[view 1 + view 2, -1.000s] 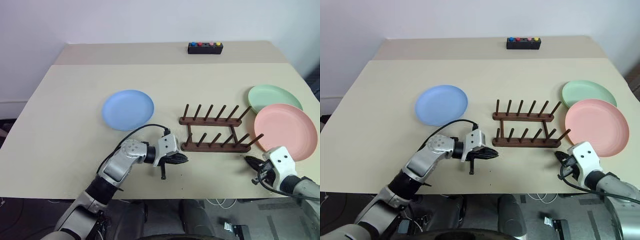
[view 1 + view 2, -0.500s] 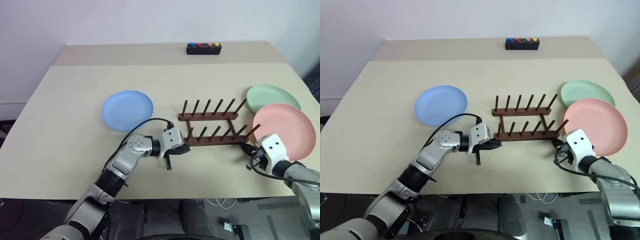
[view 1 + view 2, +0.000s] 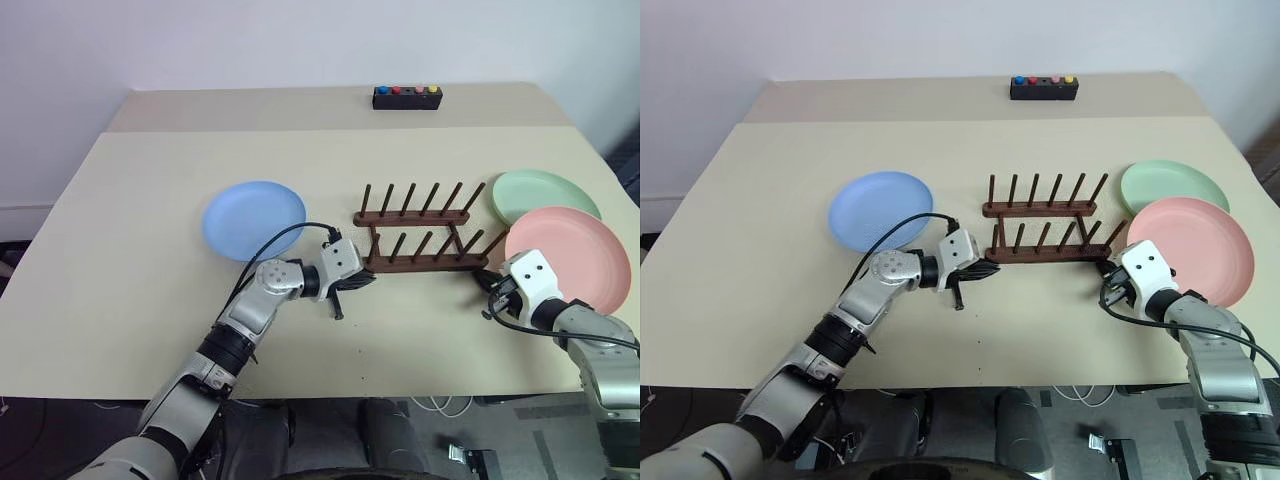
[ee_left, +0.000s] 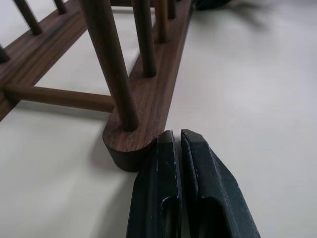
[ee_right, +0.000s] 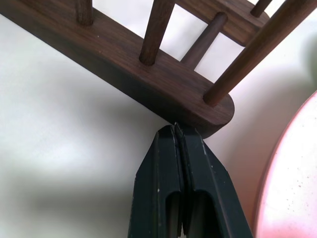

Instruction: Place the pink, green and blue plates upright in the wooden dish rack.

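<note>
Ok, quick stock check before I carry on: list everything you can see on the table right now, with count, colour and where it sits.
blue plate: one, light blue, flat on the table, left of the rack.
green plate: one, pale mint, flat, right of the rack, far side.
pink plate: one, salmon pink, flat, in front of the green one, overlapping its near edge.
wooden dish rack: one, dark brown, mid-table, no plates in it.
button box: one, black with coloured buttons, far edge of the table.
table: one, beige.
left tool: black, shut, at the rack's left end.
right tool: black, shut, at the rack's right end.
</note>
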Motion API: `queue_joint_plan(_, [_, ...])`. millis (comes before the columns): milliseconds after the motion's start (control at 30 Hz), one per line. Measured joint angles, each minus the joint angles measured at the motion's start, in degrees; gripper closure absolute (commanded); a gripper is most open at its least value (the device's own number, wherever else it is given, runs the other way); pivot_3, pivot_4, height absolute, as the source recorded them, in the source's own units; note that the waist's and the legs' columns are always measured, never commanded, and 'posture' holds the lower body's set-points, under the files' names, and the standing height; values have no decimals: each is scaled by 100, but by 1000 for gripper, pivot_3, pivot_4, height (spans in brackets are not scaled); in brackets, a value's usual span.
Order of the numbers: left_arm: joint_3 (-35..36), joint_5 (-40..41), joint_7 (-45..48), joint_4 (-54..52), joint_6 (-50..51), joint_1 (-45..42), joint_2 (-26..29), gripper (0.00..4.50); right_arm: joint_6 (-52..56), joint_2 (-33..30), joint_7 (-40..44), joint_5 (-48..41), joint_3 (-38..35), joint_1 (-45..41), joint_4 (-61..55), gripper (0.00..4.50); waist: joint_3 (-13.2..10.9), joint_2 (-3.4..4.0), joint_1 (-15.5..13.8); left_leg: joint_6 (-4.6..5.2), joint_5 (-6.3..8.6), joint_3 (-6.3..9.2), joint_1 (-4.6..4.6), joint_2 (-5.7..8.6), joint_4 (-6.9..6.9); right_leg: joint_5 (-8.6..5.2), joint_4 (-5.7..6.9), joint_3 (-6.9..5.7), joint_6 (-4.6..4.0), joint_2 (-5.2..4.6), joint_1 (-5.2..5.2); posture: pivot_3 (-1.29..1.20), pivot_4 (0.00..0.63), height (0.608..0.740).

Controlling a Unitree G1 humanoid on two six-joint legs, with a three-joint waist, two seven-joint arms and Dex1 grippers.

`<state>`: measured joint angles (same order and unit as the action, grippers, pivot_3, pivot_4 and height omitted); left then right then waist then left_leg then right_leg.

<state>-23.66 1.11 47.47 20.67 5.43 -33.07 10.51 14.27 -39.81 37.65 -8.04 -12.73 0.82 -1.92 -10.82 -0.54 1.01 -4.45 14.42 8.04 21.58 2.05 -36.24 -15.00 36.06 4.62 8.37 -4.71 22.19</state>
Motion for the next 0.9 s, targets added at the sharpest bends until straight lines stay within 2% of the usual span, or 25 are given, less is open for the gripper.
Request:
queue_joint_plan(267, [24, -20, -17, 90, -92, -39, 1, 4305, -97, -8, 47, -10, -39, 129, -49, 4500, 0, 0, -10, 0, 0, 1, 0, 0, 3, 0, 1, 0, 0, 0, 1, 0, 150, 740])
queue_joint_plan(433, [114, 189, 274, -259, 169, 160, 140, 4305, 111, -192, 378, -330, -362, 875, -699, 4500, 0, 0, -17, 0, 1, 2, 2, 0, 15, -3, -1, 0, 2, 0, 4, 0, 150, 740])
queue_joint_plan(533, [132, 333, 586, -710, 455, 396, 321, 4349, 480, -228, 593, -680, -659, 1347, -1207, 3700, -1, 4, -5, 1, 1, 1, 6, 0, 16, -3, 0, 2, 1, 0, 10, 0, 150, 740])
queue_joint_plan(633, [129, 489, 922, -1239, 675, 732, 569, 4349, 920, -345, 669, -1006, -1193, 1690, -1748, 2293, -2, 5, -2, 1, 1, 1, 8, 0, 12, -3, 0, 2, 1, 0, 12, 0, 150, 740])
queue_joint_plan(733, [161, 764, 1259, -1711, 818, 939, 815, 4349, 1078, -448, 500, -971, -1601, 1722, -2021, 676, -4, 0, -21, 1, 1, 0, 9, -1, 7, -13, -1, 1, -17, 0, 10, 0, 150, 740])
queue_joint_plan(767, [180, 866, 1381, -1869, 847, 999, 901, 4349, 1096, -463, 414, -889, -1657, 1723, -2042, 316, -4, 1, -23, 1, 1, 0, 9, -1, 8, -13, -1, 1, -18, 0, 10, 0, 150, 740])
queue_joint_plan(900, [217, 1101, 1632, -2218, 926, 1084, 1075, 4349, 1184, -484, 106, -560, -1556, 1558, -1927, 316, -4, 1, -28, 1, 1, 0, 13, -1, 8, -13, -5, 1, -19, -1, 11, 0, 150, 740])
